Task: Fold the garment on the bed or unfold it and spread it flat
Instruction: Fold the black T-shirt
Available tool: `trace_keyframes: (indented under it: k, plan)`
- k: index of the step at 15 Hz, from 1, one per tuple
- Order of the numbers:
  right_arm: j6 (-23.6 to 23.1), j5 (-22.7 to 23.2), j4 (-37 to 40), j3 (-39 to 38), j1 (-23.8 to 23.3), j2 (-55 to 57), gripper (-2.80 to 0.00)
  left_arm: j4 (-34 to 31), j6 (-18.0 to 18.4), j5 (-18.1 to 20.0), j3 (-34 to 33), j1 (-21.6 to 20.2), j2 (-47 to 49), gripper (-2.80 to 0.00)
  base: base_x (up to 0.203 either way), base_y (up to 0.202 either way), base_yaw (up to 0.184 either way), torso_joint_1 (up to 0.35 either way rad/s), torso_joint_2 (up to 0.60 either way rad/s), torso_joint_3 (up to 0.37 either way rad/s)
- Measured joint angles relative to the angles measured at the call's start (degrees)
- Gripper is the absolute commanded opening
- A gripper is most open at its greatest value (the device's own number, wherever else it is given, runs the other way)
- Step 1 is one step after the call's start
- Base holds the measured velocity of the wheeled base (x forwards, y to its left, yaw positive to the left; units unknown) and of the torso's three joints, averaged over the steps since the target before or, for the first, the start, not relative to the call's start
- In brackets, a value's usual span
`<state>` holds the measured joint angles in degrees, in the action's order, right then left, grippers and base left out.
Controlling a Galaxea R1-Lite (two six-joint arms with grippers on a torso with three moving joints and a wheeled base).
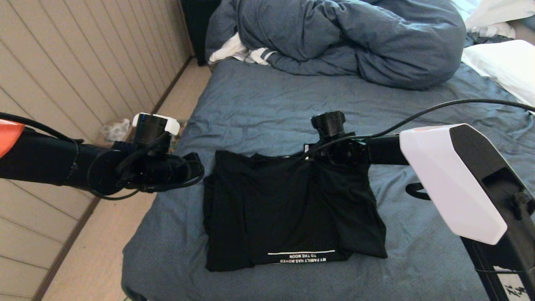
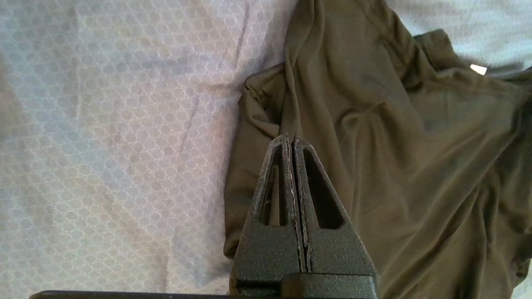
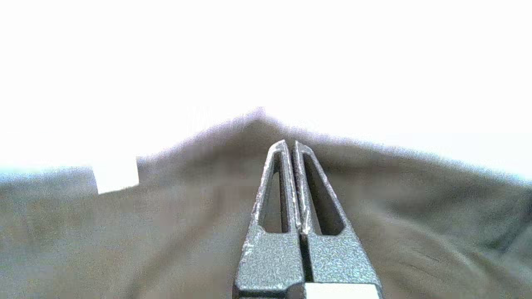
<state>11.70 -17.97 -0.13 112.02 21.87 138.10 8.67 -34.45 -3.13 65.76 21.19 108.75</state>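
The garment (image 1: 288, 209), a black T-shirt, lies folded into a rough rectangle on the bed (image 1: 259, 108), with white lettering (image 1: 301, 257) showing along its near edge. My left gripper (image 1: 197, 168) hovers at the shirt's far left corner. Its shut tips (image 2: 293, 139) hold nothing and sit over the garment (image 2: 395, 166) where it meets the sheet (image 2: 104, 124). My right gripper (image 1: 312, 154) is at the middle of the shirt's far edge, by a small white tag (image 1: 306, 147). It is also shut and empty (image 3: 289, 143) above the dark fabric (image 3: 166, 232).
A bunched blue-grey duvet (image 1: 347, 37) fills the far end of the bed, with a white striped cloth (image 1: 238, 52) beside it and a white pillow (image 1: 505, 67) at the far right. The bed's left edge drops to the floor (image 1: 96, 251) beside a panelled wall (image 1: 62, 62).
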Motion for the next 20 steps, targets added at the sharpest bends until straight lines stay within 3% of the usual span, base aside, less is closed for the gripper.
trace_keyframes:
  k: [4,6,8,10,12,14,16,17,20]
  plan:
    - [0.01,-3.67,-7.96,0.13,-0.35,0.76,-2.8,1.13,-0.03,-0.15,-0.05,0.06,0.84,-2.8,0.0,0.0,0.0,0.0,0.0,0.0]
    - [0.0,-4.11,-8.06,0.13,-0.43,0.1,-2.8,1.17,-0.05,-0.17,-0.05,0.06,0.98,-2.8,0.0,0.0,0.0,0.0,0.0,0.0]
    - [0.06,-4.06,-5.57,-0.33,-0.7,-2.72,-2.8,1.0,0.0,-0.17,-0.1,0.06,0.65,-2.8,0.0,0.0,0.0,0.0,0.0,0.0]
    - [1.68,-2.93,2.22,-1.07,-2.19,-7.08,-2.8,0.15,0.17,0.59,-0.1,-0.05,-0.45,-2.8,0.0,0.0,0.0,0.0,0.0,0.0]
    - [5.13,2.08,14.39,-2.36,-5.7,-11.85,-2.8,-1.41,0.39,3.21,-0.1,-0.07,-2.01,-2.8,0.0,0.0,0.0,0.0,0.0,0.0]
    - [6.74,13.17,26.21,-5.55,-11.6,-16.34,-2.8,-6.09,0.63,7.01,0.12,-0.09,-3.06,-2.8,0.0,0.0,0.0,0.0,0.0,0.0]
    - [5.31,23.83,33.54,-11.29,-17.16,-19.55,-2.8,-9.19,0.69,10.0,0.12,0.11,-3.41,-2.8,0.0,0.0,0.0,0.0,0.0,0.0]
    - [3.89,27.58,34.67,-14.48,-19.06,-20.7,0.0,-9.4,0.68,10.26,0.04,0.51,-3.41,-2.8,0.0,0.0,0.0,0.0,0.0,0.0]
    - [-1.29,32.35,33.86,-22.03,-22.37,-23.2,0.0,-9.4,0.72,10.29,-0.05,1.23,-3.22,-2.8,0.0,0.0,0.0,0.0,0.0,0.0]
